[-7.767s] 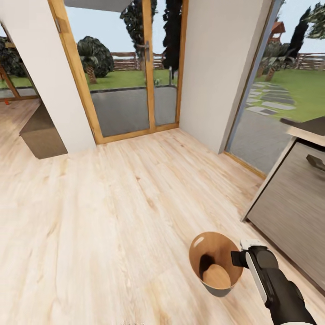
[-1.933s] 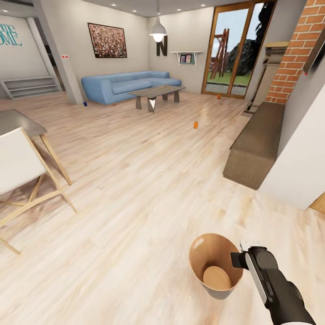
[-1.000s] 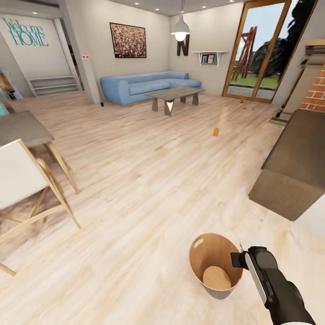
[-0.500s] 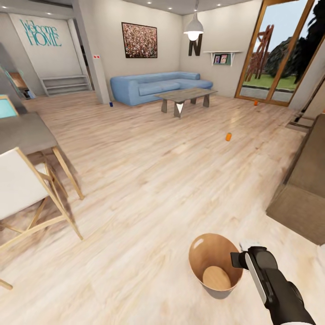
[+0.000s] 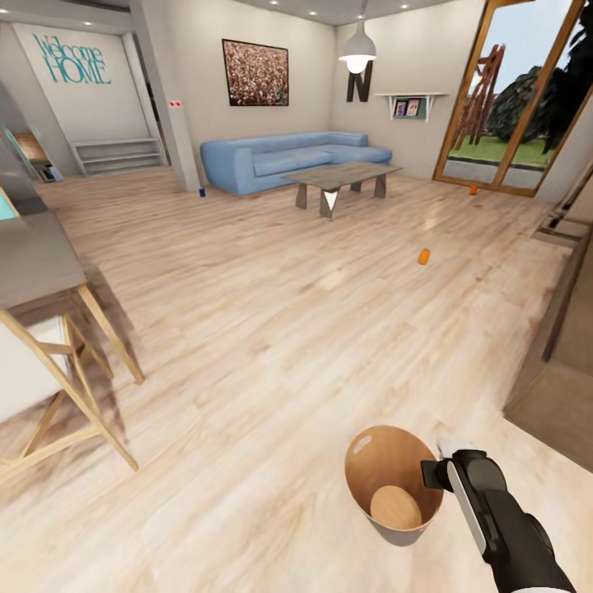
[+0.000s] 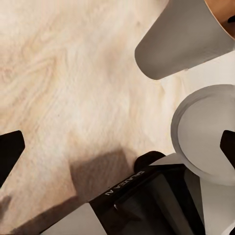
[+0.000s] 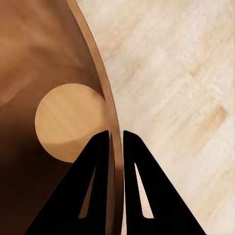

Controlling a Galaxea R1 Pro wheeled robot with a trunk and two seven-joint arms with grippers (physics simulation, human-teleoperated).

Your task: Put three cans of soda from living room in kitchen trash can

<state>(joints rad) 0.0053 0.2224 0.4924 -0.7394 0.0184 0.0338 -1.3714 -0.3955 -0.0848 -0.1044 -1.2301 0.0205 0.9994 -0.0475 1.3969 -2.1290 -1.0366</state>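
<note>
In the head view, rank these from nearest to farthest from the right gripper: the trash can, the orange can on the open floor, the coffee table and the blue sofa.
1. Trash can, gripped at its rim by the right gripper.
2. Orange can, standing on the open floor ahead.
3. Coffee table, beyond that can.
4. Blue sofa, behind the table along the far wall.

Wood floor [image 5: 272,329]: orange can [image 5: 423,256], sofa [image 5: 280,161].

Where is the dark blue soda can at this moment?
In the head view the dark blue can stands far away on the wood floor, beside the left end of the blue sofa and near the grey pillar.
</note>
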